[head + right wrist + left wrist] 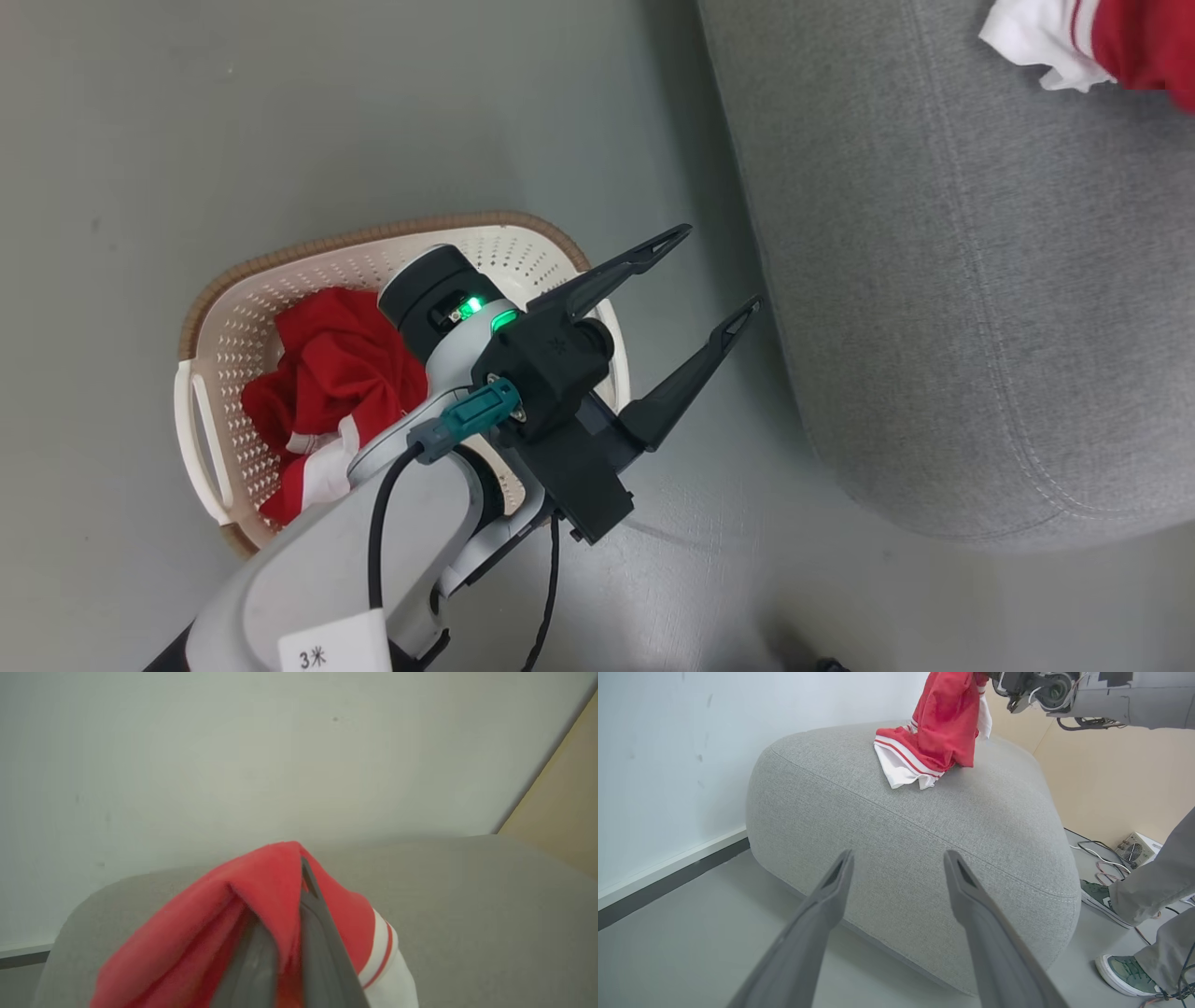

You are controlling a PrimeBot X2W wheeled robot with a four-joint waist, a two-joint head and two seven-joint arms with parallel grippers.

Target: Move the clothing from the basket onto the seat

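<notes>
The left claw (pixel 721 266) hangs over the grey floor (pixel 187 112), between the basket (pixel 373 238) and the seat (pixel 980 280). Its two long dark fingers are spread wide apart, with nothing between them. They point at the side of the seat.

The basket sits on the floor, near the seat but not touching it. It is cream with little holes and a brown rim. A heap of red clothing (pixel 336 373) with some white on it lies crumpled inside. Seen from above, the pale left arm (pixel 308 560) hides part of the basket.

The seat is big, grey and round at the edges. On top of it is a second red piece (pixel 934 737) with a white edge and red stripes. Its bottom lies on the seat and its top is lifted up. The right claw (pixel 299 877) is pinched tight on that top part, with red cloth folded over its fingers.

Behind the seat is a white wall (pixel 668 765). A person stands by the seat, in grey trousers (pixel 1157 877) and green shoes (pixel 1125 975).
</notes>
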